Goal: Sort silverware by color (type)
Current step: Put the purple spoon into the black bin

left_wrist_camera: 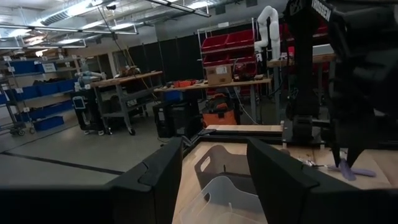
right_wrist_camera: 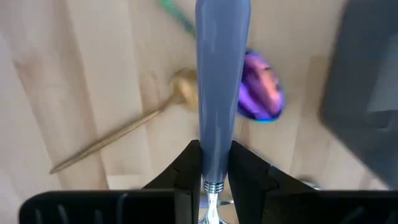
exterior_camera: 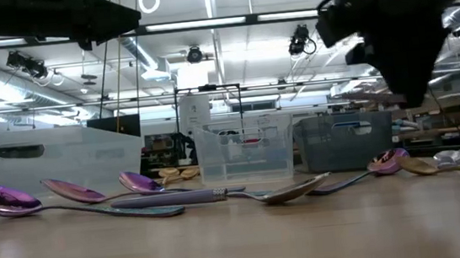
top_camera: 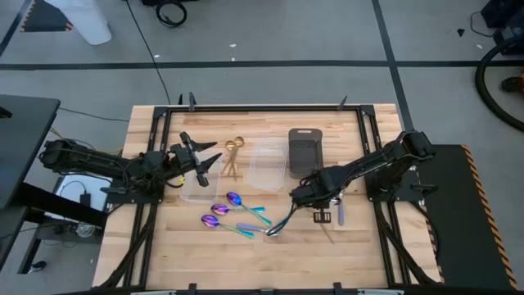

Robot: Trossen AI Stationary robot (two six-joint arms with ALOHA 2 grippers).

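Jaws on my right gripper (right_wrist_camera: 213, 167) are clamped on a grey-handled utensil (right_wrist_camera: 222, 81), gripped near the metal neck so the handle sticks out forward, clear of the wood. In the high view the right gripper (top_camera: 304, 197) sits just in front of the dark grey tray (top_camera: 305, 151), with the arm's black cable trailing down toward the purple spoons (top_camera: 232, 212). Probably mid-carry to a sorting spot; can't tell which.

Under the held piece: a gold spoon (right_wrist_camera: 118, 127) and an iridescent purple spoon (right_wrist_camera: 260, 94) lie loose on the bench (top_camera: 246, 262), not yet sorted.

Left gripper (top_camera: 203, 161) hangs with jaws spread wide, empty, over a clear container (top_camera: 196, 190), waiting. Gold pieces (top_camera: 232, 157) lie grouped just beside it, next to a second clear container (top_camera: 268, 165) at mid-bench.

Silver pieces (top_camera: 329, 215) sit near the right arm, apart from the purple group, so colours look partly separated already.

Risk as I judge it: the long utensil could swing and knock the spoons below.
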